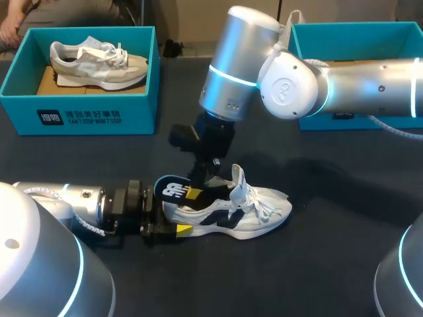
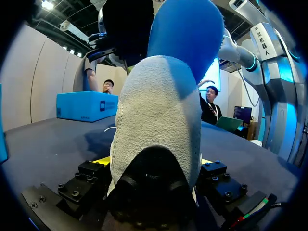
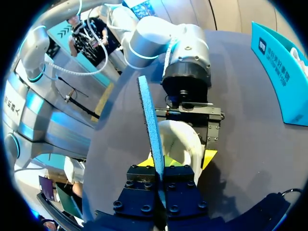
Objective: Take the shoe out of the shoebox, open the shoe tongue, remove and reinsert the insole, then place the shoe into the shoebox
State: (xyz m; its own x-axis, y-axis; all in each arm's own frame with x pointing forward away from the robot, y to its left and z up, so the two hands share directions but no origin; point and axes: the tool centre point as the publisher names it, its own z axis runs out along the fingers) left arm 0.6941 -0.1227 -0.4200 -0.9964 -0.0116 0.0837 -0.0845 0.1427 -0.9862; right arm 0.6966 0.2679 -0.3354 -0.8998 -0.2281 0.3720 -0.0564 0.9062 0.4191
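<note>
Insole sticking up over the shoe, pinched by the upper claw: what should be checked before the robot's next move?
1. Hold of left gripper on heel of shoe: ok.
2. Hold of right gripper on edge of insole: ok.
3. Sole of shoe resting on table: ok.
4. Whether insole is fully clear of shoe: not yet.
5. Whether shoebox behind right arm is free: cannot tell.

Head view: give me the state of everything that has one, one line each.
shoe: upright, heel clamped, tongue raised.
insole: partly out at the heel.
left gripper: shut on shoe.
right gripper: shut on insole.
left shoebox: open, second shoe inside.
right shoebox: open.
</note>
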